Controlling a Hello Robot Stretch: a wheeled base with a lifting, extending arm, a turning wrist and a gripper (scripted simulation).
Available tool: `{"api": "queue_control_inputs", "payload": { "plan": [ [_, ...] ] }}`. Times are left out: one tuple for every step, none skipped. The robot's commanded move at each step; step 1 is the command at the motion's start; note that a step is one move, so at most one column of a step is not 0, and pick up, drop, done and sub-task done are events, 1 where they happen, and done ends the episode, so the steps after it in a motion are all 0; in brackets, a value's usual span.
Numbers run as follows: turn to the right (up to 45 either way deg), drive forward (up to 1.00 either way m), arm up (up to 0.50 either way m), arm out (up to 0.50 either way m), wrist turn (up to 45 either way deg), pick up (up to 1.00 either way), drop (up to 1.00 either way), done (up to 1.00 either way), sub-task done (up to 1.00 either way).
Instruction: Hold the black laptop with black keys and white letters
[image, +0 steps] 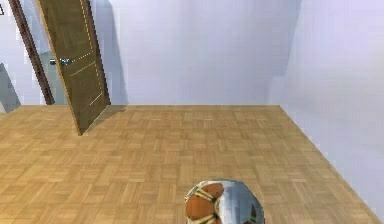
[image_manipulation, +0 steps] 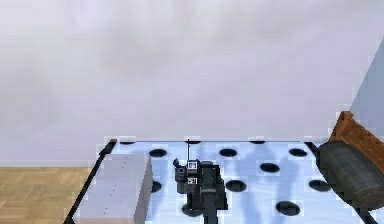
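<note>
Where the dark square arm bar (image_manipulation: 212, 203) rises from the arm side view's bottom edge, its lower length is cut off. The black two-finger gripper (image_manipulation: 183, 174) at its far end merges into a dark cluster over the white bedcover with black round spots (image_manipulation: 262, 160). Because those spots lie at and behind the fingers, I cannot tell whether the gripper holds anything. A dark patch just below the gripper, beside the bar, is too small to name.

I cannot tell where the black laptop lies, which way it points or how its long axis runs.

A pale grey hard-edged box (image_manipulation: 115, 190) on the cover's left is cut by the bottom edge. At the right edge, a dark grey cylindrical bolster (image_manipulation: 350, 170) and a brown wooden headboard (image_manipulation: 362, 130) are both cropped.

Ahead, a rounded orange and silver thing (image: 222, 203) on the wood parquet floor (image: 150, 150) is cut off below. A brown panelled wooden door (image: 78, 60) stands ajar, its top cropped.
</note>
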Motion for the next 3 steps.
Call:
{"api": "queue_control_inputs", "payload": {
  "plan": [
    [0.0,0.00,-0.30,0.00,0.0,0.00,0.00,0.00,0.00],
    [0.0,0.00,0.00,0.00,0.0,1.00,0.00,0.00,0.00],
    [0.0,0.00,0.10,0.00,0.0,0.00,0.00,0.00,0.00]
  ]
}}
